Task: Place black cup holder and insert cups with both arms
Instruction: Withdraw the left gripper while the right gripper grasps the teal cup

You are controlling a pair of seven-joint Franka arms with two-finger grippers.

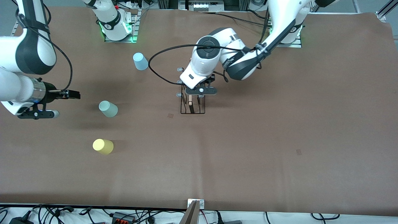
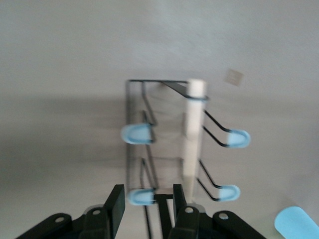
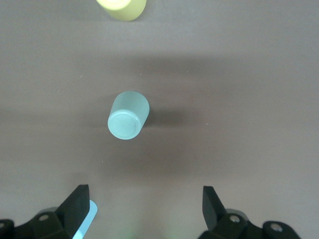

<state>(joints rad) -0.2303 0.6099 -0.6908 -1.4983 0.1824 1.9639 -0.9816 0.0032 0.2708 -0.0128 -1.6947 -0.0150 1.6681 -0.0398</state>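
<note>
- The yellow cup (image 1: 103, 146) is seen nearest the front camera, standing mouth-down on the table (image 1: 279, 149) toward the right arm's end.
- The mint green cup (image 1: 108, 109) is set farther from the camera than the yellow one, also mouth-down and well apart from it.
- The right end effector (image 3: 144, 206) is held in the air near the mint green cup, with its fingers spread wide and nothing between them; in the right wrist view the cup is seen straight ahead of the gap.
- The black cup holder (image 1: 192, 104) is stood upright on the table near the middle, with its wooden rod handle (image 2: 193, 132) rising from the wire base and its blue-tipped pegs pointing out to both sides.
- The left end effector (image 2: 144, 201) is poised directly over the holder; its fingers are parted a little and stand beside the handle, gripping nothing.
- The light blue cup (image 1: 140, 61) is placed farthest from the camera, mouth-down, toward the right arm's base.
- The right arm is judged the nearer one to all three cups, the mint green being the closest.
</note>
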